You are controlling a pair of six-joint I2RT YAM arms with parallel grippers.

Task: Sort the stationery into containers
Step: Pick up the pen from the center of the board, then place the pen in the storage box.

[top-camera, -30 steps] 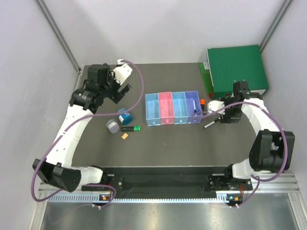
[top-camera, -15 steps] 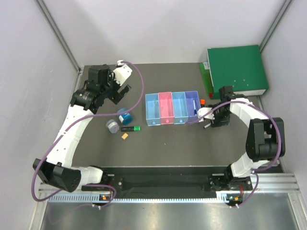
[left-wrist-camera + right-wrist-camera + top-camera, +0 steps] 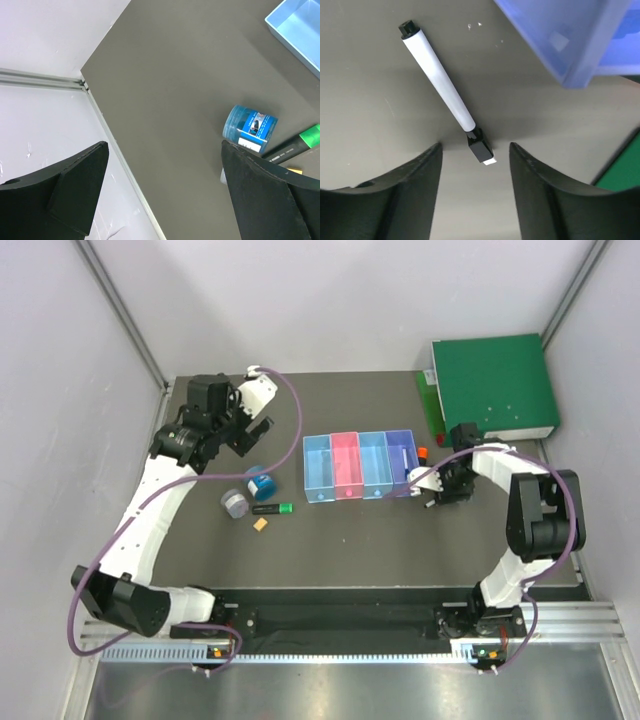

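A thin white pen with a black cap (image 3: 442,85) lies flat on the dark table, just right of the purple bin (image 3: 570,35). My right gripper (image 3: 475,150) hangs low over it, open, with the cap end between the fingertips and touching neither. The joined containers (image 3: 319,495) stand mid-table, and the purple one (image 3: 411,480) has a white pen in it. My left gripper (image 3: 164,150) is open and empty above the back-left table. Below it lie a blue tin (image 3: 248,129), a grey tin (image 3: 236,503), a green-capped highlighter (image 3: 272,508) and a tiny orange block (image 3: 260,524).
A large green binder (image 3: 490,385) lies at the back right, close behind my right arm. An orange-capped highlighter (image 3: 423,453) sits between the purple bin and the binder. The table's left edge and a white wall (image 3: 45,45) are near my left gripper.
My right gripper has swung left from beside the binder to over the black-capped pen, and its jaws have narrowed. The left arm has hardly moved.
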